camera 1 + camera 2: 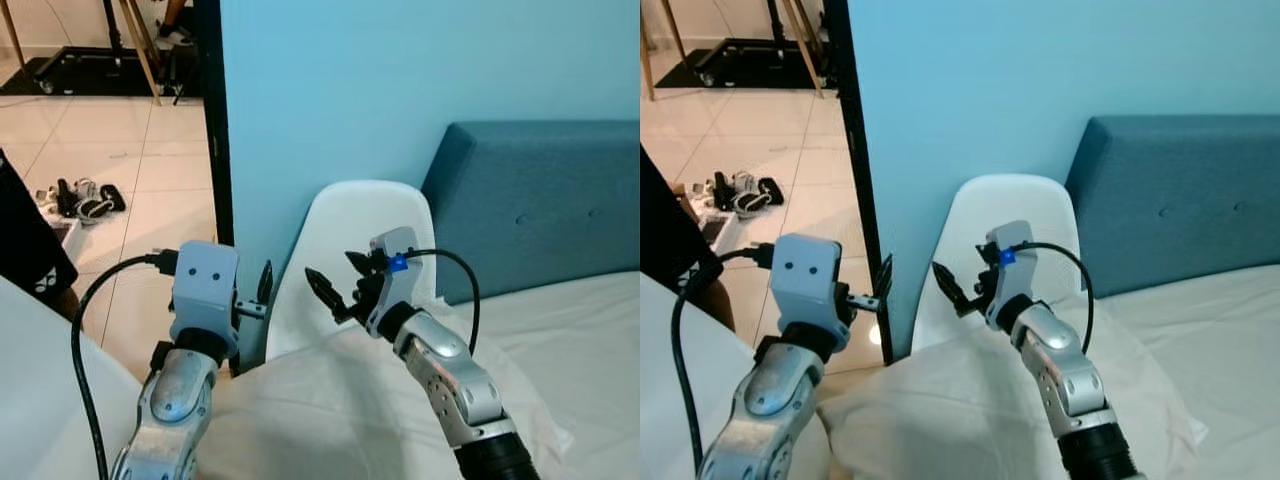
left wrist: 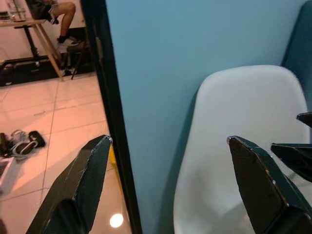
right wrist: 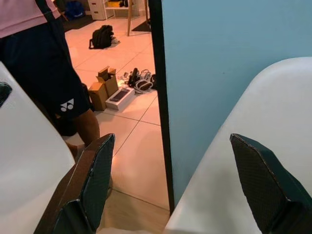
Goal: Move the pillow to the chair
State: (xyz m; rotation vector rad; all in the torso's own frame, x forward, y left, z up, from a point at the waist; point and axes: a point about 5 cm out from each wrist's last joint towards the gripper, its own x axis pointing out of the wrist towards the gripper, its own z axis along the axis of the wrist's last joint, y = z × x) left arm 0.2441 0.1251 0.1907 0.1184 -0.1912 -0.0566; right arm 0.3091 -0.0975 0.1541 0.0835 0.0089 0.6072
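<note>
The white pillow (image 1: 330,405) lies low in the foreground under both of my arms, its far edge up against the white plastic chair (image 1: 352,250). My left gripper (image 1: 263,286) is raised at the chair's left side, open, nothing between its fingers (image 2: 80,183). In front of the chair's backrest my right gripper (image 1: 342,278) is held up above the pillow, open and empty. Past the right gripper's fingers (image 3: 90,183) I see the chair's edge (image 3: 258,126) and the floor.
A blue wall (image 1: 400,90) ends in a black frame edge (image 1: 215,150) just left of the chair. A bed with a white sheet (image 1: 585,330) and blue headboard (image 1: 540,200) is to the right. A person in dark shorts (image 3: 48,73) stands left; shoes (image 1: 85,198) lie on the tiles.
</note>
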